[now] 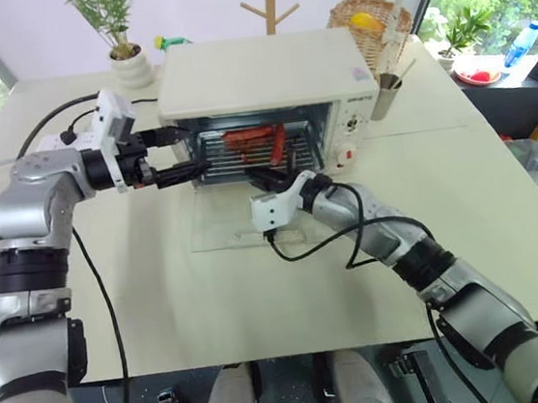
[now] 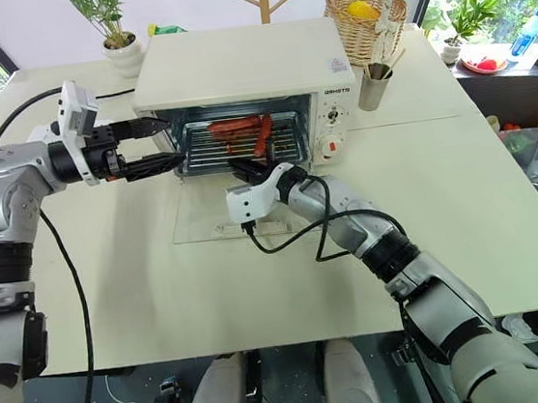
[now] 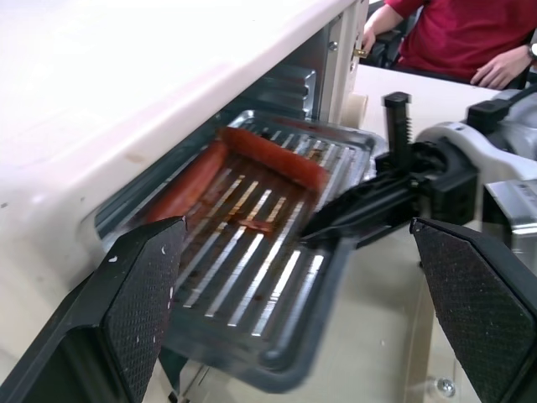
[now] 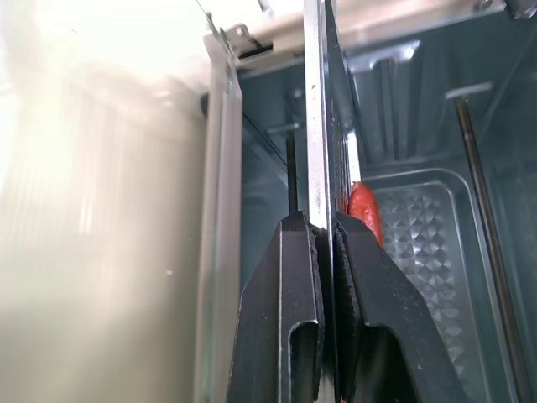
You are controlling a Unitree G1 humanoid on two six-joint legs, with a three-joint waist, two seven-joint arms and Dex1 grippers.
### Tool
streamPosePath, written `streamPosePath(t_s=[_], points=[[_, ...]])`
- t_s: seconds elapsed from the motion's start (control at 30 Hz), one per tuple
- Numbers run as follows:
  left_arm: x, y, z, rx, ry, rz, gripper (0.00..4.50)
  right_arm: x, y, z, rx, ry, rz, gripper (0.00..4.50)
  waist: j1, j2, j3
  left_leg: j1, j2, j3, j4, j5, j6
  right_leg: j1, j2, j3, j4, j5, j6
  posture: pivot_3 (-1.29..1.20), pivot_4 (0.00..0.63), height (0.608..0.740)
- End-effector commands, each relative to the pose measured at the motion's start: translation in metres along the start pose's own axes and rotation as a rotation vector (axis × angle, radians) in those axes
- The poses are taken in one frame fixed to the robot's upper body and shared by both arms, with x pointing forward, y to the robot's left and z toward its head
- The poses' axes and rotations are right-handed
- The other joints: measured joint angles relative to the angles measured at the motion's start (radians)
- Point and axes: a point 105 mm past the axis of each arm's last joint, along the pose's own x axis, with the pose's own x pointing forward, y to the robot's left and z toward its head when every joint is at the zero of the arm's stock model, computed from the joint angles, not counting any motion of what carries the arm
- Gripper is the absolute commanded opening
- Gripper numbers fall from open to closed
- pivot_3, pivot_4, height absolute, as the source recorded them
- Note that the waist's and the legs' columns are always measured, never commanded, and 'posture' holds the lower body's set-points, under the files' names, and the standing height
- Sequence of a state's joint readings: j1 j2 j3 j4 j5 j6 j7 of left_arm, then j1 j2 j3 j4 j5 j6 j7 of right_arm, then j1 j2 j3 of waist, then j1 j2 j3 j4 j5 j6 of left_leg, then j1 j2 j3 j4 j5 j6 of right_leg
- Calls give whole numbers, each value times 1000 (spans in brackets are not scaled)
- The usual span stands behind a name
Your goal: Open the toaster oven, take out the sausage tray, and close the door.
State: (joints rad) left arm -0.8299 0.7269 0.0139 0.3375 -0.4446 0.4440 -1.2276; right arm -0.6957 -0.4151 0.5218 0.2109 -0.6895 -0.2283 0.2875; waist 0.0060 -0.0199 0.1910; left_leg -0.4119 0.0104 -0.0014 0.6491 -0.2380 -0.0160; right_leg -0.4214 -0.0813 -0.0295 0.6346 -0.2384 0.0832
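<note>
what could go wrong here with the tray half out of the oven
1. The right gripper pinches only the thin front rim of the tray, so the tray could tilt or slip as it leaves the oven.
2. The sausages lie loose and could roll off.
3. The open left gripper waits close by the tray and could bump it.

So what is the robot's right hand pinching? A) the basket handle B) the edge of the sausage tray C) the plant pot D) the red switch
B: the right gripper has its jaws shut on the thin metal edge of the sausage tray, which sticks partly out of the toaster oven over the open door.
</note>
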Motion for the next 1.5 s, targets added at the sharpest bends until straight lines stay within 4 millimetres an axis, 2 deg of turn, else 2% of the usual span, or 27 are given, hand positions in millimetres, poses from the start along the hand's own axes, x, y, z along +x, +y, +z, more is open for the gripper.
streamPosePath(t_s=[0.03, 0.5, 0.67, 0.77, 0.9, 1.03, 1.17, 1.3, 1.5], points=[[-7, 11, 13, 46, -12, 51, 4500, -18, -19, 6, -10, -30, -71, 28, 7, 0, 0, 0, 0, 0, 0, 0, 0, 0, 0, 0, 0, 0, 0, 0, 150, 740], [-1, 2, 6, 28, 1, -3, 4500, -63, -9, 28, -15, -107, -49, 28, 5, 0, 0, 0, 0, -1, 1, 0, 0, 1, 0, 0, 0, 0, 0, 0, 150, 740], [-20, -8, 8, -97, -7, -38, 4500, -72, -5, 30, -42, -139, -31, 28, -4, 0, 0, 0, 0, -1, 1, 0, 0, 1, 0, 0, 0, 0, 0, 0, 150, 740], [-45, -17, 6, -267, -16, -36, 4500, -78, -5, 34, -66, -185, -27, 28, -16, 0, 0, 0, 0, -1, 1, 0, 0, 0, 1, 0, 0, 0, 0, 0, 150, 740], [-68, -40, -4, -486, -8, -51, 4500, -85, -2, 36, -79, -227, -12, 28, -22, 0, 0, 0, 2, -2, 0, 0, 0, 0, 1, 0, 0, 0, 0, 0, 150, 740], [-74, -65, -14, -613, 25, -75, 4500, -87, 0, 38, -74, -249, -9, 28, -18, -1, 0, 1, 3, -2, 1, 0, 0, 1, 1, 0, 0, 0, 0, 0, 150, 740], [-63, -84, -34, -727, 31, -64, 4500, -81, -2, 44, -71, -281, -22, 28, -18, -1, 0, 1, 3, -3, 1, 0, 0, 2, 1, 1, 0, 0, 0, 0, 150, 740], [-50, -86, -48, -845, -17, -18, 4500, -79, -4, 50, -65, -306, -32, 28, -18, -2, 0, 3, 3, -4, 1, 0, 0, 2, 1, 2, 1, 0, 0, 0, 150, 740], [-23, -88, -49, -960, -86, -55, 4500, -75, -1, 53, -60, -316, -14, 28, -16, -2, 0, 3, 3, -5, 1, 0, 0, 3, 1, 2, 1, 0, 0, 0, 150, 740]])
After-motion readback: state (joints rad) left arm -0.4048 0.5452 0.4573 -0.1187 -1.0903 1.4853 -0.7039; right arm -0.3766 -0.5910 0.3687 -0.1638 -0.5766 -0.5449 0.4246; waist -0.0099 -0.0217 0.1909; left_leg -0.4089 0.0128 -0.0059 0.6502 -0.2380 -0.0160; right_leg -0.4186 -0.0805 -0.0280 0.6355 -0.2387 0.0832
